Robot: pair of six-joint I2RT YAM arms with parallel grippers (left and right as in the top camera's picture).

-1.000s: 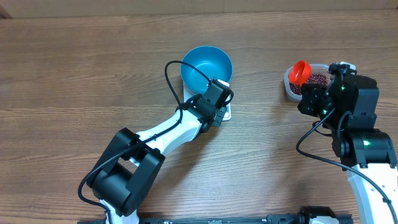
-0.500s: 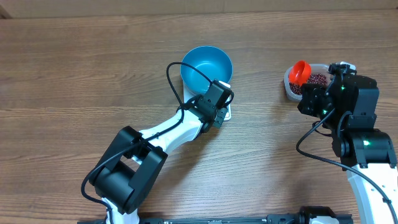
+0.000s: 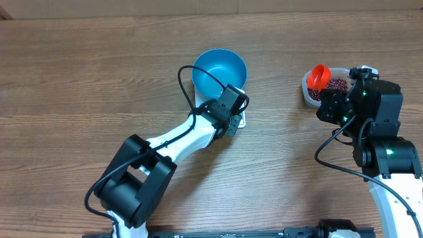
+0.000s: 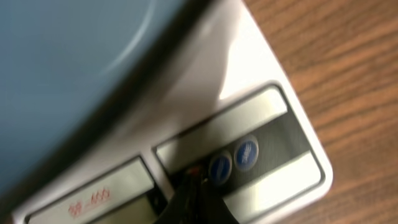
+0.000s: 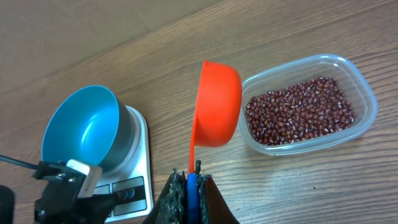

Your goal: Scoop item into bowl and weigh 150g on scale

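right gripper (image 5: 189, 186) is clamped on the handle of the orange scoop (image 5: 217, 102), at the edge of the clear tub (image 5: 367, 93) holding the beans (image 5: 298, 112). farther off, the blue bowl (image 5: 81, 127) — its inside bare — sits on the scale (image 5: 142, 149), with the left gripper (image 4: 194, 190), fingers together, at its buttons.

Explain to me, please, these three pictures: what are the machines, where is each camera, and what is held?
Two robot arms work at a wooden table. One picture looks down from above; each other one comes from a camera on a wrist. An empty blue bowl stands on a white scale. The left gripper, shut, points its tip at the scale's buttons. The right gripper is shut on the handle of an orange scoop, near a clear tub of red-brown beans.
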